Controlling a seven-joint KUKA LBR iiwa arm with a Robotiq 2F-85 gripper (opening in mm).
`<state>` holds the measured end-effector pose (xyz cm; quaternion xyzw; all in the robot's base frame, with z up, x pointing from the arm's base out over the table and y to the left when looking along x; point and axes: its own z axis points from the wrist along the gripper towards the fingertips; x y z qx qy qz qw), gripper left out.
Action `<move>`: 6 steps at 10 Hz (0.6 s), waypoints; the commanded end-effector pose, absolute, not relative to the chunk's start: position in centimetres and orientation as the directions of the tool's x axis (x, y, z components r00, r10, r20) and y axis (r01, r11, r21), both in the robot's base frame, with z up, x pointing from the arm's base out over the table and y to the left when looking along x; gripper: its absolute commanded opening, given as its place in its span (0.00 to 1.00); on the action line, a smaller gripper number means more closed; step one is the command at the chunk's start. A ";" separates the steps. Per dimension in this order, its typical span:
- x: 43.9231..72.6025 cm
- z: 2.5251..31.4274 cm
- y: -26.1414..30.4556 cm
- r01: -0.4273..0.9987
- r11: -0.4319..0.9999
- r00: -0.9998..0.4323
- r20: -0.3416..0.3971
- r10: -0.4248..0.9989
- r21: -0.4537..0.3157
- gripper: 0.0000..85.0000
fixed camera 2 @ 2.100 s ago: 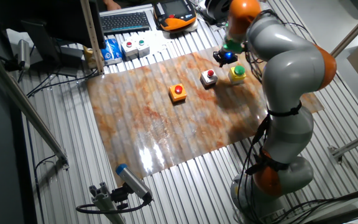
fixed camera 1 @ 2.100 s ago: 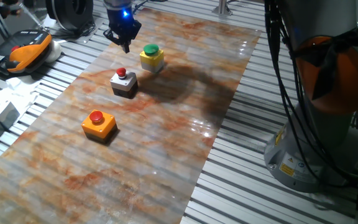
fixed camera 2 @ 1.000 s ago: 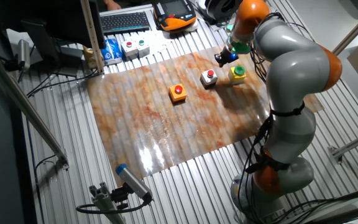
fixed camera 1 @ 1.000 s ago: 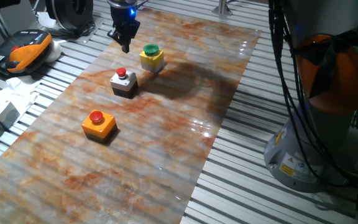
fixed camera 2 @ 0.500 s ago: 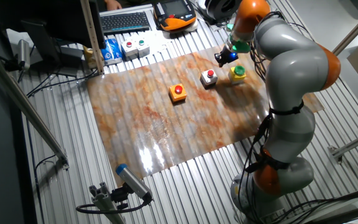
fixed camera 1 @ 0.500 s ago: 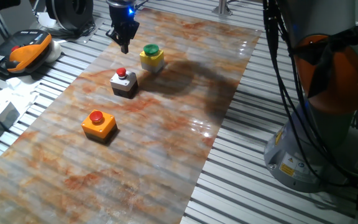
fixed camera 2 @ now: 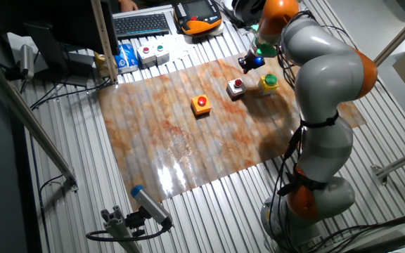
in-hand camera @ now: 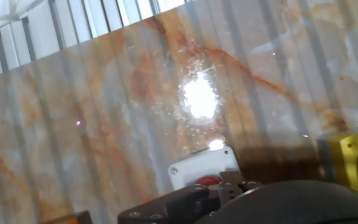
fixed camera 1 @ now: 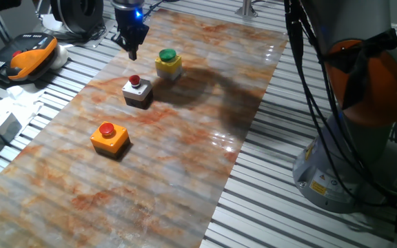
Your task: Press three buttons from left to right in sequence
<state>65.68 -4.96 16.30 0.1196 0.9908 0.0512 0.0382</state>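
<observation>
Marbled orange-and-grey sheeting covers the slatted table (fixed camera 1: 309, 96), and on that mat (fixed camera 1: 185, 158) the three buttons sit in a loose diagonal row, well apart from each other: the orange box (fixed camera 1: 109, 138) with its red cap nearest the mat's middle, the grey box (fixed camera 1: 137, 91) with a red cap next, and the yellow box (fixed camera 1: 168, 63) with a green cap at the far end. From the other fixed view the same row runs orange (fixed camera 2: 201, 104), grey (fixed camera 2: 236, 87), yellow (fixed camera 2: 268, 83). What has just changed is small but clear: the gripper (fixed camera 1: 130, 47) has turned a little, almost in place, staying up in the air above and behind the grey box. It touches nothing. The hand view agrees, with the grey box (in-hand camera: 204, 169) low in the middle and the yellow one (in-hand camera: 353, 163) pushed off to the side. I'd say no cap is being pressed at this instant; the arm (fixed camera 2: 322, 77) looks to be turning above the buttons rather than coming down on one, and which box counts as the leftmost I can't tell from where I stand. The jaws are closed, with the tips together
</observation>
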 end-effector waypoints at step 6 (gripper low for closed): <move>66.9 15.3 -2.4 0.281 0.956 -0.956 -0.061 0.286 0.088 0.00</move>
